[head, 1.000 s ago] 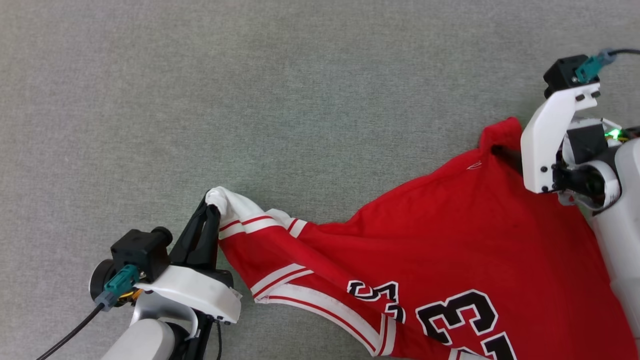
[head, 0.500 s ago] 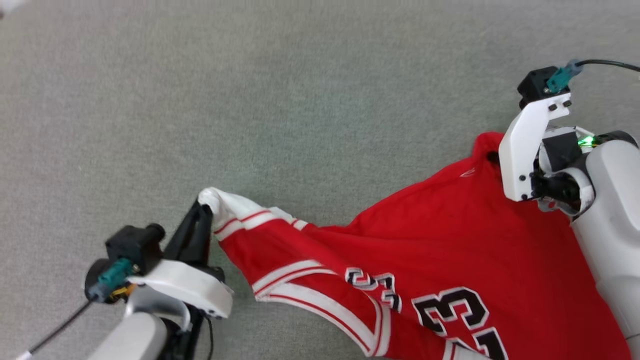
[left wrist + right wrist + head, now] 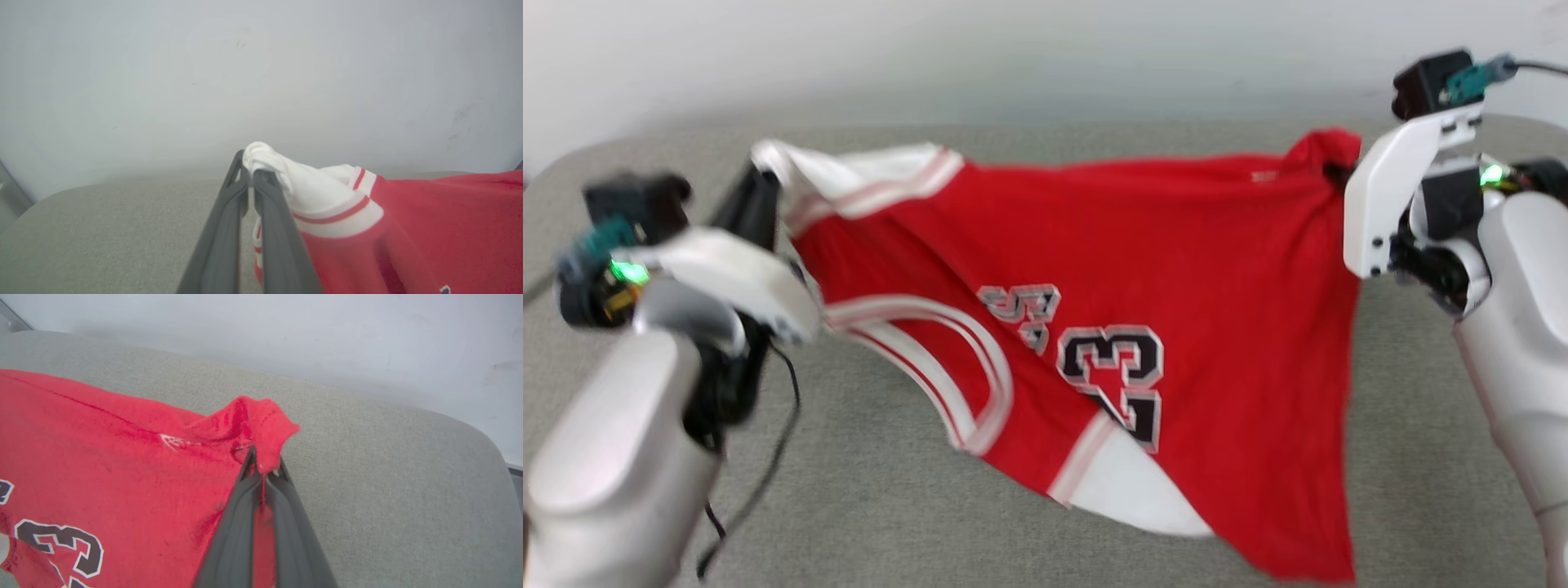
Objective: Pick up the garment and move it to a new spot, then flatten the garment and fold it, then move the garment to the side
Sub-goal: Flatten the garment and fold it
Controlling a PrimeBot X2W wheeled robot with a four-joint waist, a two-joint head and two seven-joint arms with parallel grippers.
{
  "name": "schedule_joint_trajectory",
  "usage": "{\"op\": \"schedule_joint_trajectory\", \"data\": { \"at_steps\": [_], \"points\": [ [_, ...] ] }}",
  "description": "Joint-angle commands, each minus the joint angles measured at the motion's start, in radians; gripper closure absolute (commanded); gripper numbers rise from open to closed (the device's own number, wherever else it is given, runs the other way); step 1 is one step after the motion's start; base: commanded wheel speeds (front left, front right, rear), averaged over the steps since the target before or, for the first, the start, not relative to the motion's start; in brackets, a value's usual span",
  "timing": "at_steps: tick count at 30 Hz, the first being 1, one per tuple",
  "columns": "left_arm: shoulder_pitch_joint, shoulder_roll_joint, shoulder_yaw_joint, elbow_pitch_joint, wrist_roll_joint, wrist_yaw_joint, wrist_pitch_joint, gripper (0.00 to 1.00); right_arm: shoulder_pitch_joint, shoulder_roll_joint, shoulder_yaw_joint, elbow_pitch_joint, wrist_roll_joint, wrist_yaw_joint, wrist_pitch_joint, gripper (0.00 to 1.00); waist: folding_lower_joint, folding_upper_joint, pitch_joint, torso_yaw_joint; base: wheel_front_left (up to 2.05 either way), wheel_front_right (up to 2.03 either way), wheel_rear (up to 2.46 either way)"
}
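Grey surface (image 3: 890,506), pale wall (image 3: 261,61): garment (image 3: 1176,237) hung between left gripper (image 3: 250,173), closed on its white sleeve, and right gripper (image 3: 263,467), closed on a red corner.

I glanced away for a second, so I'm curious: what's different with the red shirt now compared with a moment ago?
The garment has been lifted: before it lay on the grey surface, now it hangs stretched between both arms. The head camera also tilted up, showing the wall. Unchanged: the left end effector stays shut on the white sleeve. The right end effector, open before, is now shut on a red corner.
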Motion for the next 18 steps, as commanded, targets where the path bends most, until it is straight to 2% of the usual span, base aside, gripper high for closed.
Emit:
{"op": "schedule_joint_trajectory", "data": {
  "at_steps": [1, 5, 11, 15, 18],
  "points": [
    [-0.086, -0.008, 0.009, 0.058, -0.006, -0.013, 0.010, 1.00, -0.043, 0.014, -0.014, 0.019, -0.018, -0.001, -0.035, 1.00, 0.0000, 0.0000, -0.023, -0.024, 0.00, 0.00, 0.00],
    [-0.250, -0.032, 0.017, 0.176, -0.005, -0.042, 0.015, 1.00, -0.127, 0.021, -0.026, 0.032, -0.044, -0.001, -0.097, 1.00, 0.0000, 0.0000, -0.002, -0.030, 0.00, 0.00, 0.00],
    [-0.527, -0.064, 0.012, 0.321, 0.045, -0.069, -0.016, 1.00, -0.295, 0.016, -0.083, 0.031, -0.099, -0.001, -0.218, 1.00, 0.0000, 0.0000, 0.100, -0.031, 0.00, 0.00, 0.00],
    [-0.708, -0.063, 0.013, 0.395, 0.085, -0.084, -0.056, 1.00, -0.422, 0.018, -0.135, 0.028, -0.146, -0.001, -0.294, 1.00, 0.0000, 0.0000, 0.186, -0.035, 0.00, 0.00, 0.00],
    [-0.786, -0.063, 0.004, 0.422, 0.109, -0.096, -0.072, 1.00, -0.484, 0.017, -0.160, 0.022, -0.170, -0.001, -0.330, 1.00, 0.0000, 0.0000, 0.228, -0.034, 0.00, 0.00, 0.00]
  ]
}}
